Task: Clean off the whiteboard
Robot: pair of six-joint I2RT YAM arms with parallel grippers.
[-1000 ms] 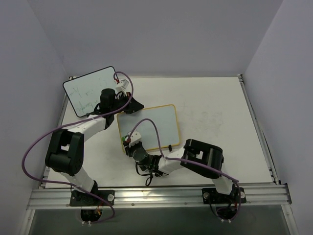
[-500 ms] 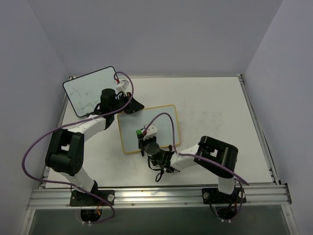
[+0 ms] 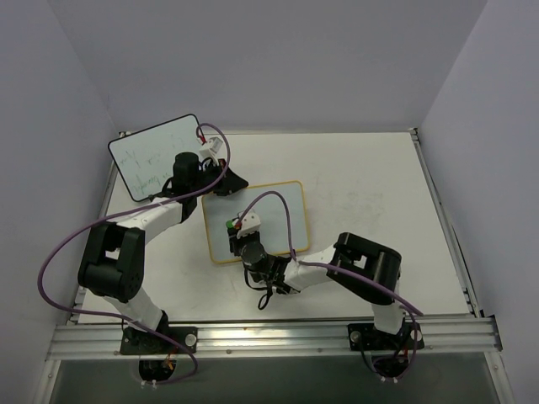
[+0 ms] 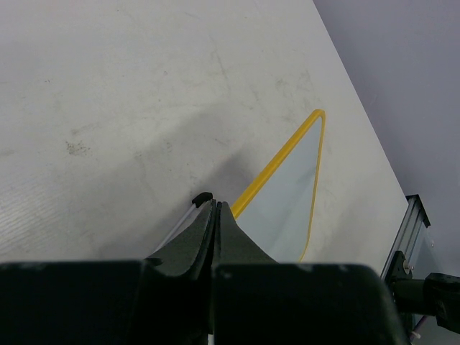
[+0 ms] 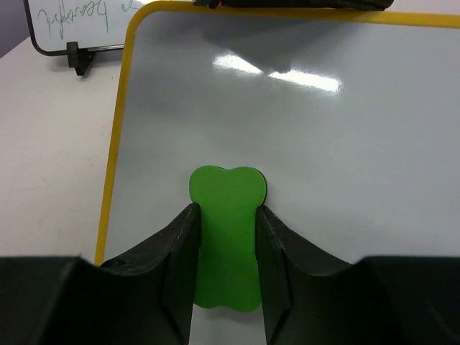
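The whiteboard (image 3: 274,210), with a yellow frame, lies flat in the middle of the table. Its surface looks blank in the right wrist view (image 5: 345,144). My right gripper (image 5: 226,210) is shut on a green eraser (image 5: 226,194) and presses it on the board near its left edge. In the top view that gripper (image 3: 238,231) is over the board's left half. My left gripper (image 3: 230,181) is at the board's far left corner. In the left wrist view its jaws (image 4: 215,205) are pressed together on that corner, and the yellow frame (image 4: 277,165) runs out from them.
A black-framed whiteboard (image 3: 152,156) with green writing stands propped at the far left, also visible in the right wrist view (image 5: 72,18). Purple cables loop over both arms. The table's metal rail (image 3: 269,337) runs along the near edge.
My right gripper swept the eraser from near the board's left edge a short way rightward, then back a little to the left. The left arm has not moved.
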